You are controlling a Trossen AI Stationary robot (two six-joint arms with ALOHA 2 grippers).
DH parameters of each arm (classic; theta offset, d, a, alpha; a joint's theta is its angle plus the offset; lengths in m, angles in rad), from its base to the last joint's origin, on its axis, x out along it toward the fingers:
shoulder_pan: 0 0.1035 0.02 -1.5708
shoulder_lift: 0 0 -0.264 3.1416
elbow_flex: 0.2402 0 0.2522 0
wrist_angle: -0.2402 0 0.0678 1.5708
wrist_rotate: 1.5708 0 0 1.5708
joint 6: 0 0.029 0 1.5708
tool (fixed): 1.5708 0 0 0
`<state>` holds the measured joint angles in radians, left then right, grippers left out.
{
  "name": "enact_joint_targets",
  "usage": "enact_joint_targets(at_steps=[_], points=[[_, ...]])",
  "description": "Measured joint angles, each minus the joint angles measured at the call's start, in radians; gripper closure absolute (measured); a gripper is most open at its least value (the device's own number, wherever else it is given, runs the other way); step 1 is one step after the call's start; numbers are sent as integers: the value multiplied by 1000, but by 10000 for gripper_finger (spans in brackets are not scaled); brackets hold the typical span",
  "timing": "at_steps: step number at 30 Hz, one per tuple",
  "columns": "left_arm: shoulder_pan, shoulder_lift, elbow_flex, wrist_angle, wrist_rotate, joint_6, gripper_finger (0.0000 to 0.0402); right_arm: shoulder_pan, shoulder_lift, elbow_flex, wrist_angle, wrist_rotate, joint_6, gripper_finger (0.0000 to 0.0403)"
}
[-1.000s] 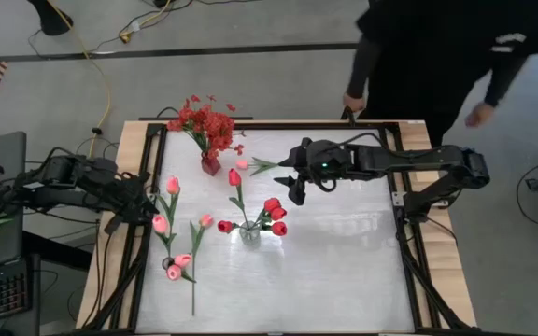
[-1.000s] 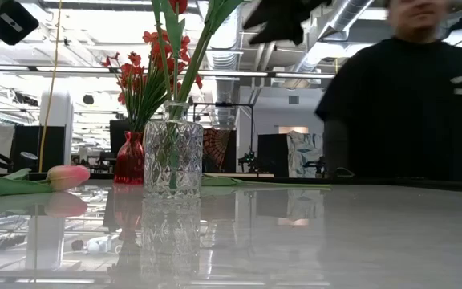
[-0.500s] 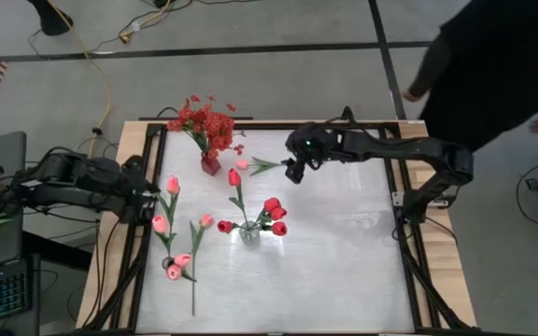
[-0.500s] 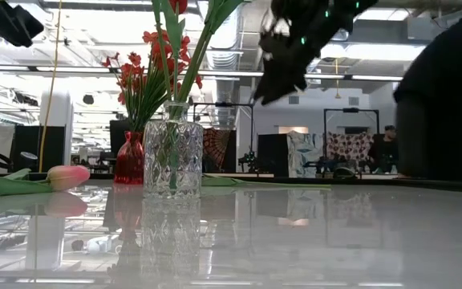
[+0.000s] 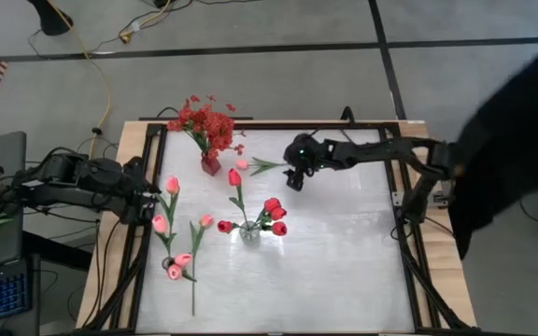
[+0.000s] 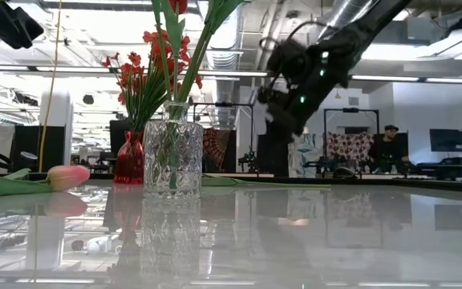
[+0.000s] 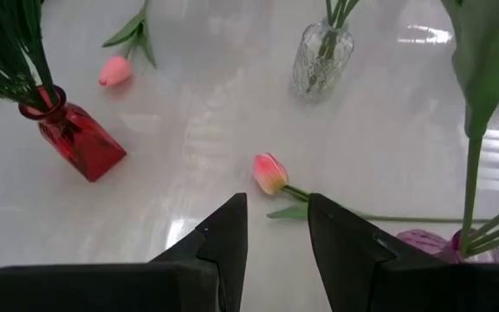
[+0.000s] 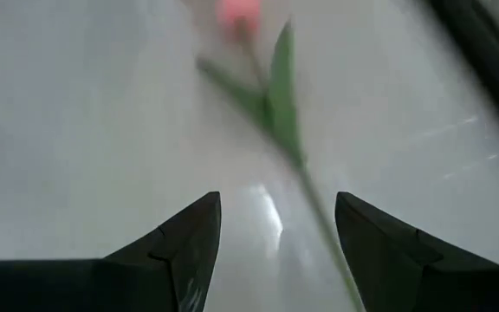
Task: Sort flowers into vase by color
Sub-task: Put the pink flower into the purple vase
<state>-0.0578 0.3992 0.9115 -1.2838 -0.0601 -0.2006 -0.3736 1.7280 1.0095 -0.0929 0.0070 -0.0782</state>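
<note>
A pink tulip (image 5: 242, 164) lies flat on the table near the far edge, its stem (image 8: 294, 152) running toward my right gripper (image 5: 292, 179). That gripper hovers open just right of it, above the table (image 6: 283, 120), fingers on either side of the stem's line without touching. Red tulips stand in a clear glass vase (image 5: 249, 231). Red sprays fill a red vase (image 5: 210, 166). Pink tulips (image 5: 162, 224) stand in a pink vase (image 7: 431, 243) at the left. Another pink tulip (image 7: 269, 173) lies on the table before my open left gripper (image 7: 275, 217), which waits at the left edge (image 5: 144, 192).
A black frame rail (image 5: 409, 224) runs along the table's sides. The red vase (image 6: 129, 160) and glass vase (image 6: 172, 151) stand left of the right gripper. The table's right half (image 5: 344, 261) is bare white surface. A person's dark clothing (image 5: 521, 140) shows at the right edge.
My right gripper has come down from high above the table toward the pink tulip by the far edge, staying open. The person behind the far edge has walked off to the right. The flowers and vases have kept their places.
</note>
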Motion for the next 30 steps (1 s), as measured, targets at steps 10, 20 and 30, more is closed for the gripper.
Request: enact_joint_targets(at_steps=[10,20,30], points=[[0,0,0,25,1,-57,292,-46,137,-1,54,18,-76,170],[0,0,0,48,1,-48,292,-89,144,-1,22,-29,-81,205],[0,0,0,45,1,-21,292,-93,140,-35,-12,-29,-53,307]])
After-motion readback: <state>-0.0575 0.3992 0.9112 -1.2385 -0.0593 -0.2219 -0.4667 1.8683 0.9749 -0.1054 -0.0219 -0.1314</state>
